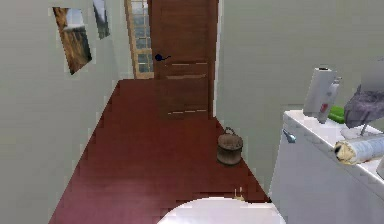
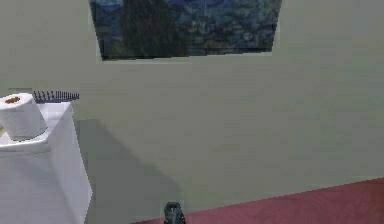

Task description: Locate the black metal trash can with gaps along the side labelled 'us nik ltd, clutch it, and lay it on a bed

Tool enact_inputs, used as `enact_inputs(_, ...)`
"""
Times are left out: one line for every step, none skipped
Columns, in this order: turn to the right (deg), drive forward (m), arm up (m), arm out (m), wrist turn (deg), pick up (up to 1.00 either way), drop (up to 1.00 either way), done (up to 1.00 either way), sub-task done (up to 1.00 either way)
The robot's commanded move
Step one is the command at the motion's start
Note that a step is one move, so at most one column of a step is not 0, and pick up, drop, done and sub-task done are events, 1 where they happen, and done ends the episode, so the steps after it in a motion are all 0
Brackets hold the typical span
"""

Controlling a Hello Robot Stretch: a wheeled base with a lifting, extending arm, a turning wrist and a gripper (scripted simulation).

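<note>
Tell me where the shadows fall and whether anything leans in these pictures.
Arm side view: a grey shadow spreads over the pale wall right of the white box-shaped toilet tank, whose upright edge leans only in the picture. Forward view: the reddish-brown wooden floor looks unevenly lit, with a paler sheen at the lower left.

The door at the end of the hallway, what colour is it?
The door is dark reddish-brown wood; the forward view shows it best.

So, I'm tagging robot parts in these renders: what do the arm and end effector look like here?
What is probably the end effector is a small, dark grey, blocky stub with a slightly lighter top, at the arm side view's bottom edge. It is too small to make out fingers, cables or markings.
</note>
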Motion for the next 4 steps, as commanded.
enact_inputs(0.0,0.0,0.1,0.0,0.0,0.0,0.0,0.0,0.0)
enact_inputs(0.0,0.0,0.5,0.0,0.0,0.0,0.0,0.0,0.0)
enact_inputs(0.0,0.0,0.34,0.0,0.0,0.0,0.0,0.0,0.0)
enact_inputs(0.0,0.0,0.0,0.0,-45.0,0.0,0.0,0.0,0.0)
